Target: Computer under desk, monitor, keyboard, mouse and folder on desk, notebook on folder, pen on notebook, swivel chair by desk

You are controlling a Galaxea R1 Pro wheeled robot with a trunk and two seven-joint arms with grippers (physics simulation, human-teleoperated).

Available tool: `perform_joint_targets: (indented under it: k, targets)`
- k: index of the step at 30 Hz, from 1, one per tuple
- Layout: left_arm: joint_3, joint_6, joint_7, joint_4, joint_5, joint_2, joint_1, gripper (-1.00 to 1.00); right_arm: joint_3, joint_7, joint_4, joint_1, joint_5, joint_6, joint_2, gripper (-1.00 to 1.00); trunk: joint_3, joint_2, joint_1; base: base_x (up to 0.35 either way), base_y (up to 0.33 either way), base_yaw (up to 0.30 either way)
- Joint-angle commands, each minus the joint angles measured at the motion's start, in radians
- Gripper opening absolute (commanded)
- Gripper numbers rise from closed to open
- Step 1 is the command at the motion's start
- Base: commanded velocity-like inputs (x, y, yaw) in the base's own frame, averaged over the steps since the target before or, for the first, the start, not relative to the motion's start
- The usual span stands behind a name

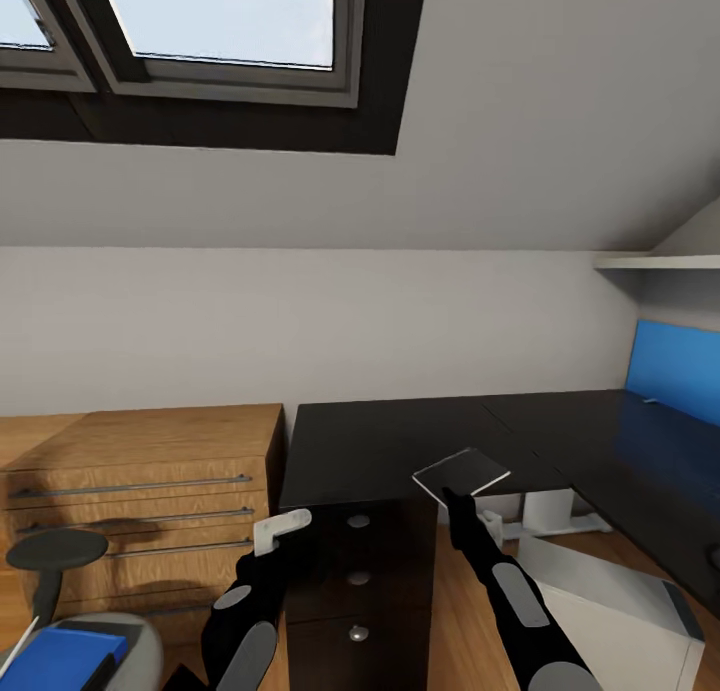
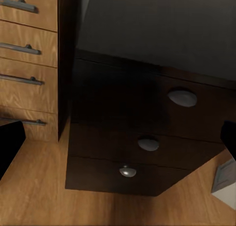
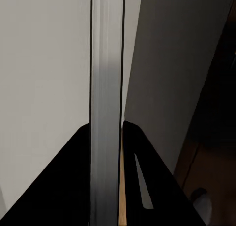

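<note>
The notebook [image 1: 461, 471] is held clamped in the right gripper [image 1: 452, 495] above the black desk [image 1: 380, 451]; the left gripper [image 1: 281, 531] is spread open, empty

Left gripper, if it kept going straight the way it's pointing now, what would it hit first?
Most likely the dark drawer pedestal under the desk. The left wrist view looks straight at its knobbed drawer fronts, centred between the fingers. Nothing seems to lie in between, though depth is hard to judge.
</note>
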Motion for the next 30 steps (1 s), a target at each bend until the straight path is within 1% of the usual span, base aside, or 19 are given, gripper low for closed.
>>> perform_joint_targets:
  k: [1,11,14,17,30]
  targets:
    - [0.000,0.002,0.008,-0.001,0.008,0.000,-0.001,1.00,-0.005,0.006,0.000,-0.001,-0.010,0.011,0.001,-1.00,-0.001,-0.001,0.000,-0.001,0.001,0.003]
    - [0.001,0.002,0.008,-0.001,0.008,0.000,-0.001,1.00,-0.005,0.015,-0.003,-0.001,-0.017,0.008,0.000,-1.00,-0.001,-0.001,0.000,0.000,0.000,0.000]
    - [0.001,0.002,0.008,-0.001,0.008,0.000,-0.001,1.00,-0.005,0.040,-0.002,-0.001,-0.016,0.006,0.001,-1.00,-0.001,-0.001,0.000,0.000,0.000,0.000]
    - [0.000,0.002,0.008,-0.001,0.008,0.000,-0.001,1.00,-0.005,0.039,-0.001,-0.001,-0.016,0.005,0.002,-1.00,-0.001,-0.001,0.000,0.000,0.000,0.023]
    - [-0.002,0.002,0.008,-0.001,0.008,-0.001,-0.001,1.00,-0.005,0.036,0.000,-0.001,-0.014,0.004,0.001,-1.00,0.005,-0.001,0.000,0.000,0.000,0.216]
